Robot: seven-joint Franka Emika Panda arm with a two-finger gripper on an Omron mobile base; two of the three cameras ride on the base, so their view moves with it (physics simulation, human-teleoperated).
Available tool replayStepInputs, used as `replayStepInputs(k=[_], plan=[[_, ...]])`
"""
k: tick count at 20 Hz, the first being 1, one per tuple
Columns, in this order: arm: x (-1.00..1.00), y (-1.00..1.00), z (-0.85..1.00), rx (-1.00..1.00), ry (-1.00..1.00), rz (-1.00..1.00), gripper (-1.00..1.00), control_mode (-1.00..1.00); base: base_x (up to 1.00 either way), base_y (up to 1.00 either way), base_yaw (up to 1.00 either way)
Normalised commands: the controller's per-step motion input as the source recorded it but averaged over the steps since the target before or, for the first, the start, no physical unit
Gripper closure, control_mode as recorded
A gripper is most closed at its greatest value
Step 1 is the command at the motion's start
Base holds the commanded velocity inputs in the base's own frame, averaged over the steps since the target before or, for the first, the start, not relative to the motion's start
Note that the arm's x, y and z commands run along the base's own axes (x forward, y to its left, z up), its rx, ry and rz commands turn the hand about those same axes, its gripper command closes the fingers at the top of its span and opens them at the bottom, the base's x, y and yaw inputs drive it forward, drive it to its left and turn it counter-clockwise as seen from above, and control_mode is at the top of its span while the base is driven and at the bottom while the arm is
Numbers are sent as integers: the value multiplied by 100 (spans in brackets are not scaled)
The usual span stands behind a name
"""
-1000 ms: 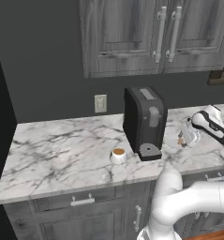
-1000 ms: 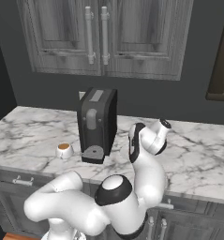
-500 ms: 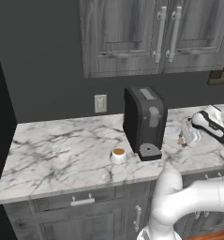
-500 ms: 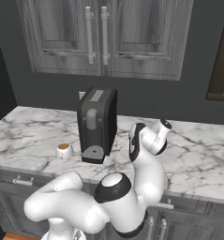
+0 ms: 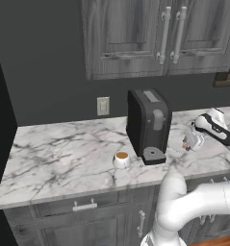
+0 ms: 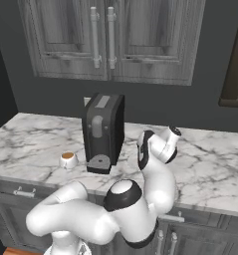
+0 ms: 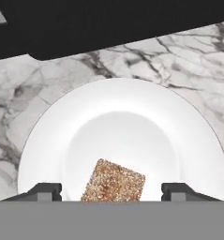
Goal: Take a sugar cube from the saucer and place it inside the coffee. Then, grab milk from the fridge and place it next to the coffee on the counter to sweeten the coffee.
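- Sugar cube [image 7: 113, 181] lies on saucer [image 7: 193, 131], between gripper [image 7: 112, 191] fingertips standing apart, ungripped.
- Risk: skewed cube could pivot and slip out on closing.

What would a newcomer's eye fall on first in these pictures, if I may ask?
Probably the brown sugar cube lying on the white saucer, between the gripper fingertips. Next, the tall black coffee machine on the marble counter, with the coffee just to its left.
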Motion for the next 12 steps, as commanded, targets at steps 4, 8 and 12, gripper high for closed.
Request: replayStepInputs(k=[4,8,12], plan=[[22,4,-15,-6,11,0,100,-100,0,0,0],[5,6,2,-1,0,0,100,-100,0,0,0],[-19,1,33,0,0,0,100,-100,0,0,0]])
